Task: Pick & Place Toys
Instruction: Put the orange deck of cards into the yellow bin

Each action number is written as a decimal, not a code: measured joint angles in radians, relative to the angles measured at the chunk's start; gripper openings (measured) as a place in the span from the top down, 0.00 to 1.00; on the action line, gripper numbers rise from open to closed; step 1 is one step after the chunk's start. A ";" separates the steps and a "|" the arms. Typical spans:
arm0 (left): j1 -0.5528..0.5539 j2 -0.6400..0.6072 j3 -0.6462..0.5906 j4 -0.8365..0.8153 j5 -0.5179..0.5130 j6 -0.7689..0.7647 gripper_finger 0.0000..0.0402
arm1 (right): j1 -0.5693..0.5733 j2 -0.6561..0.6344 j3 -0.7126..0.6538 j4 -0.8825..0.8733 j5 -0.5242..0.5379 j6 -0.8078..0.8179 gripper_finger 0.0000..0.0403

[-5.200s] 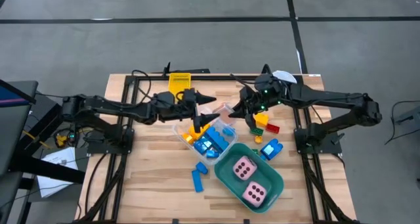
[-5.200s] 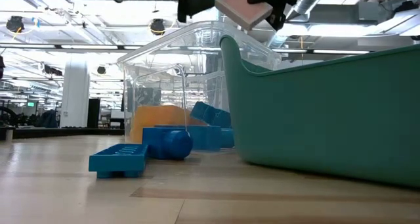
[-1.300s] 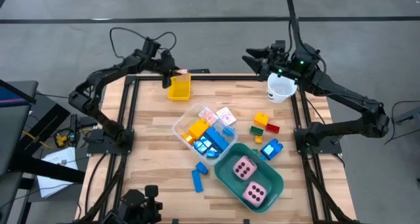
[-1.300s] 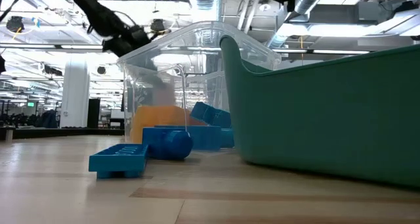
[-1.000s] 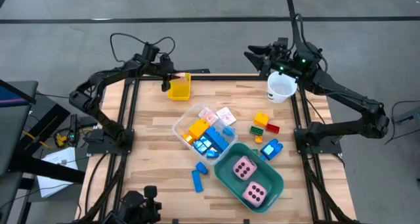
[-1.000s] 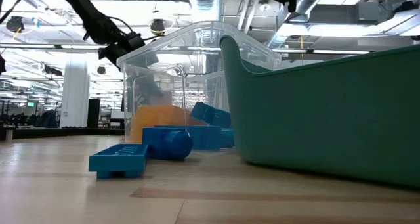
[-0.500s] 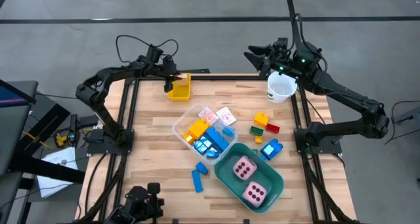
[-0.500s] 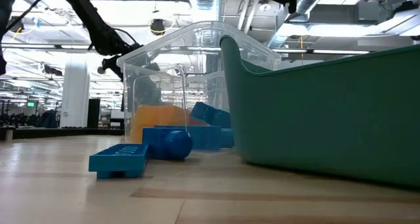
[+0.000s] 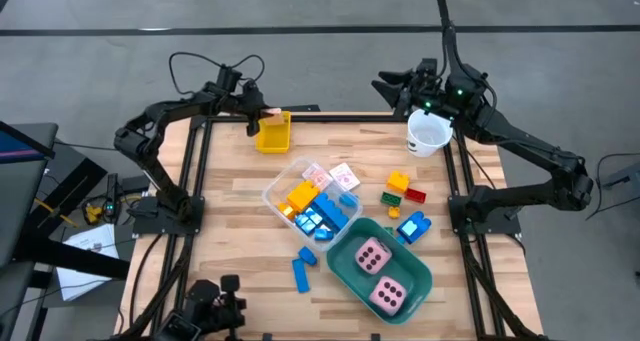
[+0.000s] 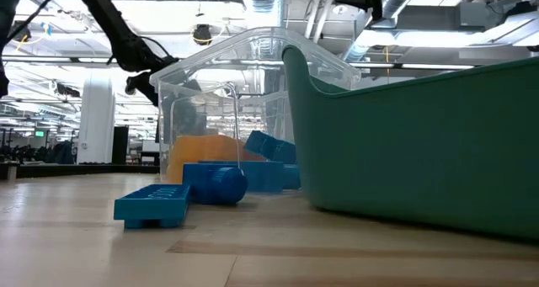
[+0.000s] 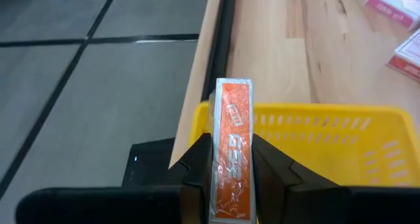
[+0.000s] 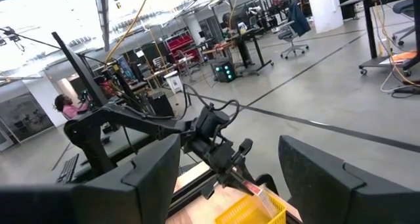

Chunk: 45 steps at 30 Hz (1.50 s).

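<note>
Card pack, pink-orange and standing on its narrow edge, is clamped between the two dark fingers of the left pincer, which grasps it just above the far rim of a yellow basket at the far left corner of the tabletop. Two more small pink-white cards lie near the middle, touching a clear box that holds blue and orange bricks. Right of the box sit a yellow, a green and a red brick, with a blue brick nearer. Two blue bricks lie loose on the near side. A teal tub at the near right holds two pink dotted dice. The right pincer hangs released, holding nothing, over the far right corner just beside a white cup.
</note>
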<state>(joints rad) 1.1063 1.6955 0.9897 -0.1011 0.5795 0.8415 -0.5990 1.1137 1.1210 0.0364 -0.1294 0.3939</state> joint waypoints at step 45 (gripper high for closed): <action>-0.047 0.032 0.000 -0.065 -0.053 0.017 0.81 | -0.007 0.004 0.000 -0.029 -0.029 -0.011 0.38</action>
<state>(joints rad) 1.0592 1.7271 0.9901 -0.1661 0.5268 0.8583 -0.6056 1.1175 1.1210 0.0071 -0.1583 0.3832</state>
